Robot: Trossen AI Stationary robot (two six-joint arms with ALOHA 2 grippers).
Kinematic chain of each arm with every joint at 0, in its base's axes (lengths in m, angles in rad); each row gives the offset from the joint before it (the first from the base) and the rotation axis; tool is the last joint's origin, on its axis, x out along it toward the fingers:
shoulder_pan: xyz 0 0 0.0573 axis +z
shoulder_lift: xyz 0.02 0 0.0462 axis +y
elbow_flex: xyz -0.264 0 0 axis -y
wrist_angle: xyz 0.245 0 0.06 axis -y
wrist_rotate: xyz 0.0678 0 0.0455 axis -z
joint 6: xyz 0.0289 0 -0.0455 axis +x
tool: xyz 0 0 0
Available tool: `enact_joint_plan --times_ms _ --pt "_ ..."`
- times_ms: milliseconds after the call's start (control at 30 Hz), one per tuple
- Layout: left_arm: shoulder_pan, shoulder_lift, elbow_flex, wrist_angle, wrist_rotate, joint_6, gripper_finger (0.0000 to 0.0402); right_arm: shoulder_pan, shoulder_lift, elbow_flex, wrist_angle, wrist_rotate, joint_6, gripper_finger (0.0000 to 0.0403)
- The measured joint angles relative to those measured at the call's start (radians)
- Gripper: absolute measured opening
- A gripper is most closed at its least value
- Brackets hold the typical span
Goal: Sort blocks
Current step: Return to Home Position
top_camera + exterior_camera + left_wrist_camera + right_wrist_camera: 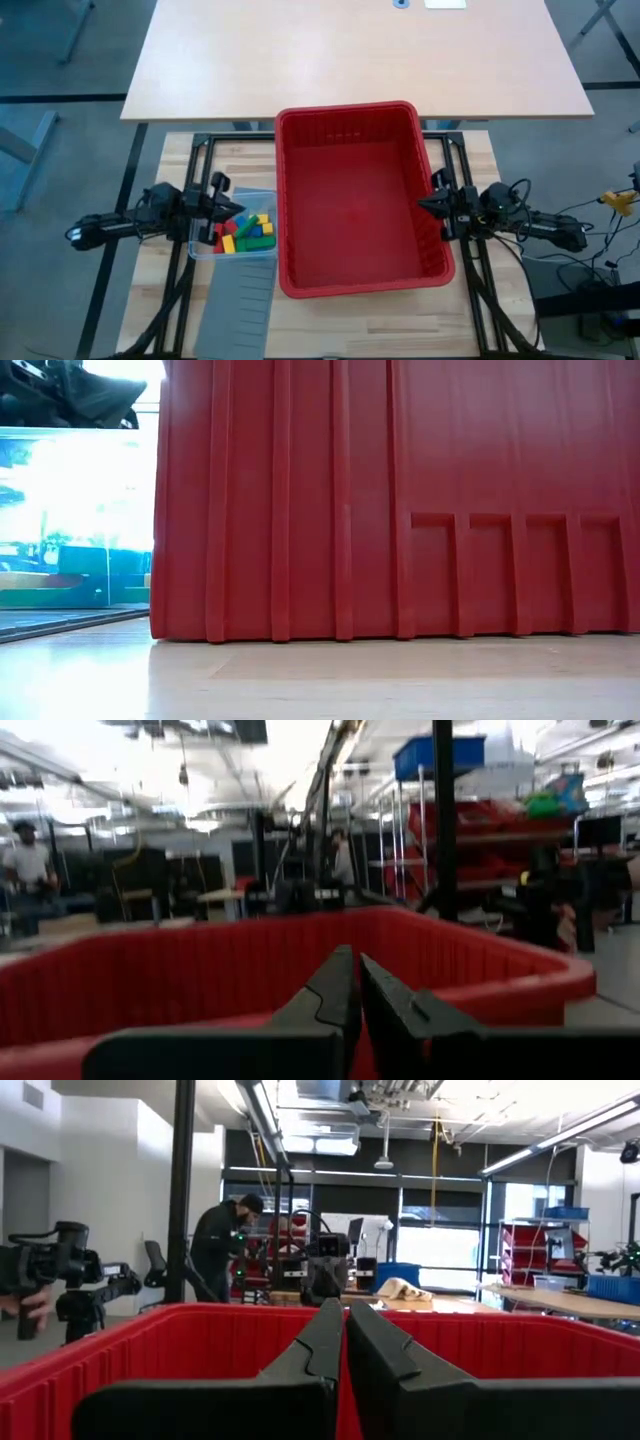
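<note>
Red, yellow, green and blue blocks (246, 232) lie heaped in a small clear tub (262, 196) just left of a big red basket (360, 200). In the low view they show dimly through the tub's wall (60, 585). My left gripper (234, 207) (356, 960) is shut and hovers over the tub's far left part, pointing at the basket. My right gripper (422, 205) (345, 1308) is shut too, level at the basket's right rim and pointing inward. Neither holds anything.
A grey slotted panel (235, 310) lies at the tub's near side, reaching toward the table's near edge. The basket's tall wall (400, 500) fills the low view. A larger pale table (350, 60) stands beyond the far edge. People (225, 1245) are in the room behind.
</note>
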Motion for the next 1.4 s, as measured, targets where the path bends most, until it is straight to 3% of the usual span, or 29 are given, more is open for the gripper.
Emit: enact_joint_plan --times_ms 1400 --pt "0.000 0.044 0.000 -0.025 -0.001 -0.002 0.0000 0.000 0.001 -0.005 0.030 0.000 0.006 0.0000"
